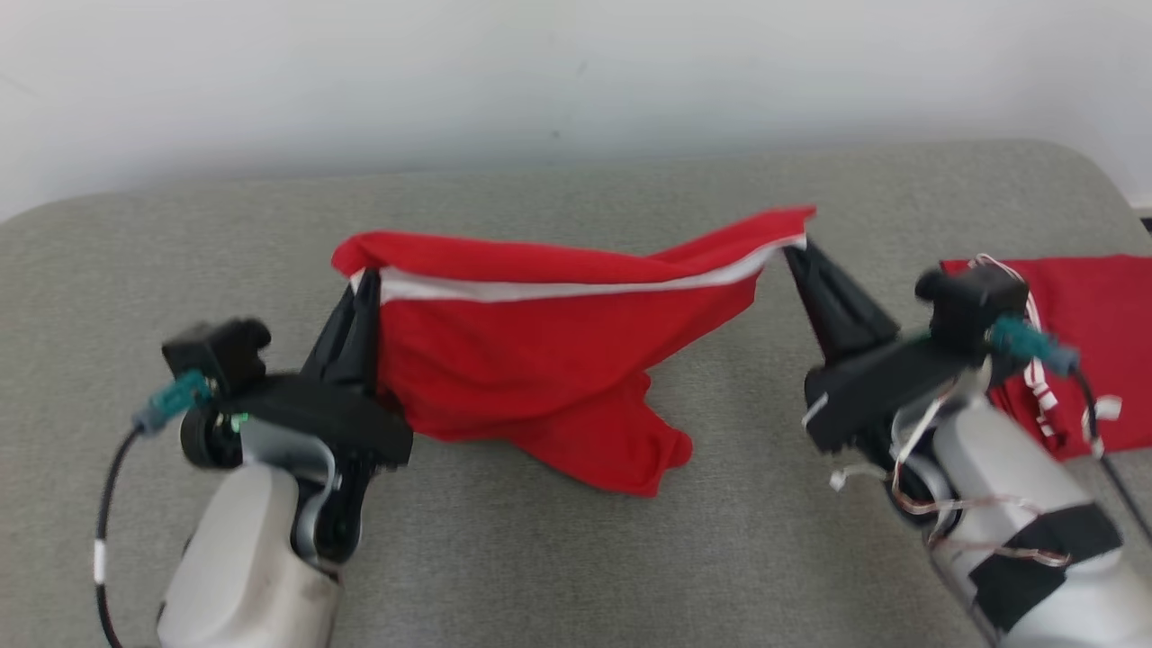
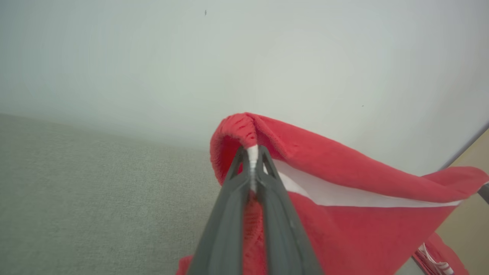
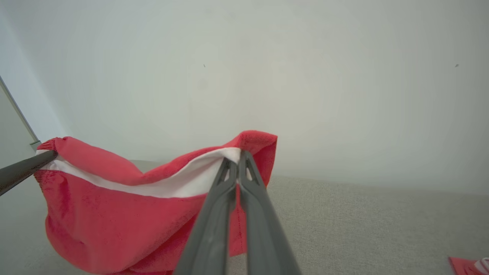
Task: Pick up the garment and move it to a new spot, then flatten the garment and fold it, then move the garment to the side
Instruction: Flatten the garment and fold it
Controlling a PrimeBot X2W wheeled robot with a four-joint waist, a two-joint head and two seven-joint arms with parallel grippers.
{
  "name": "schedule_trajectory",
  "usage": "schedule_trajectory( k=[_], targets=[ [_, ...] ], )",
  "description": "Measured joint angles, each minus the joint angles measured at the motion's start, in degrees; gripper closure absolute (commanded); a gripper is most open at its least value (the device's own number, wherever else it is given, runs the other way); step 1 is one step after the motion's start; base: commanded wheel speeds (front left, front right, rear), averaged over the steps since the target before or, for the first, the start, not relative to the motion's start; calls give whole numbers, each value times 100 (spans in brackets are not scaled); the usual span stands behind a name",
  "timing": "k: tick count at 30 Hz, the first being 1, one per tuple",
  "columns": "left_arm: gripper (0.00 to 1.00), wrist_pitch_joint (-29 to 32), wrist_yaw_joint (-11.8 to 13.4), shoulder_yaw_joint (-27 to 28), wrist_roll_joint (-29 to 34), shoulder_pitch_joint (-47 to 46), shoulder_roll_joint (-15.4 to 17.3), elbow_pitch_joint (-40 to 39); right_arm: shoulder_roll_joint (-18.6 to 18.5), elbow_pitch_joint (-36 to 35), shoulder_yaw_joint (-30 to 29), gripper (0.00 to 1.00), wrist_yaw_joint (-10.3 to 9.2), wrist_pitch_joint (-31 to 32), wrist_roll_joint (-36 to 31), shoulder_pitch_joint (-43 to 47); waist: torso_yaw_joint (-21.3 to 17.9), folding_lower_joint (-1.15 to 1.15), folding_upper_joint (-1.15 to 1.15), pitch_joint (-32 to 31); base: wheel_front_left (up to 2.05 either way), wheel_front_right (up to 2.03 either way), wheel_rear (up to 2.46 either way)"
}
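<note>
The left gripper (image 1: 363, 286) pinches one end of the white-banded hem of the red garment (image 1: 540, 360), jaws pressed together. From those jaws the hem, the cloth's long axis, runs across to the right gripper (image 1: 797, 248), jaws likewise clamped on the other end. The body sags below and between both, its lowest fold touching the grey padded surface (image 1: 576, 558). Neither arm is nearer, so spreading it likely needs both.

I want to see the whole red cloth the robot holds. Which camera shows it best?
The head view: the red cloth hangs whole between the left end effector and right end effector. Each wrist view shows one pinched corner close up, the bottom cut off.
</note>
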Motion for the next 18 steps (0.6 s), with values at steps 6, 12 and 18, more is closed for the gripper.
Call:
schedule_trajectory(
  k=[6, 12, 18],
  targets=[
    [100, 665, -25, 59, -635, -755, 75, -361, 2, -287, -31, 100, 0, 789, -169, -1077, -250, 0, 0, 248, 0, 0, 0],
    [100, 1176, 31, 534, -1276, -2121, 276, -341, 248, 445, -35, 100, 0, 1099, -380, -2776, -459, 0, 0, 848, 0, 0, 0],
    [100, 1093, 172, 851, -1421, -3467, 430, -385, 604, 1317, -377, 100, 0, 510, -793, -4349, -623, 2, 1, 1586, 0, 0, 0]
  ],
)
